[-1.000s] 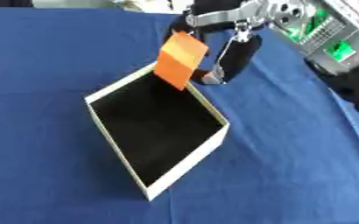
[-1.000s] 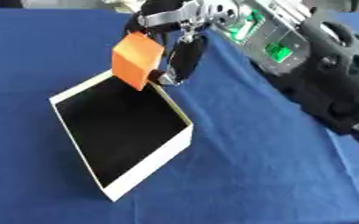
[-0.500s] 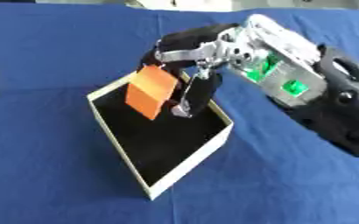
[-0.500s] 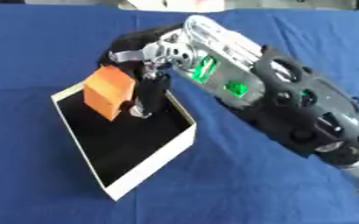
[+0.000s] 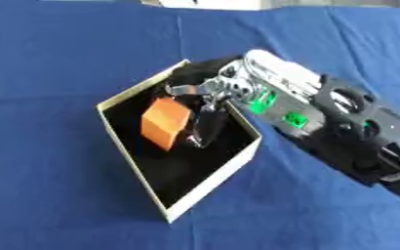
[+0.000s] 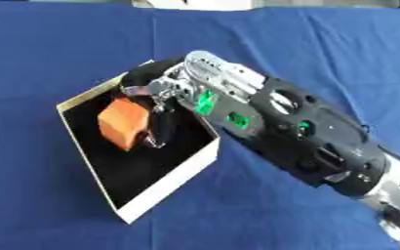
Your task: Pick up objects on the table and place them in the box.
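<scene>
The orange cube-shaped block (image 5: 166, 122) hangs tilted, inside the black-lined cardboard box (image 5: 217, 180); the right hand (image 5: 205, 100) fingers (image 5: 210, 123) clamp its right side.

- No text, label, brand, number or sign is showing legibly anywhere.
- Green patches are showing on the arm (image 5: 276, 110); nothing is readable on them.
</scene>
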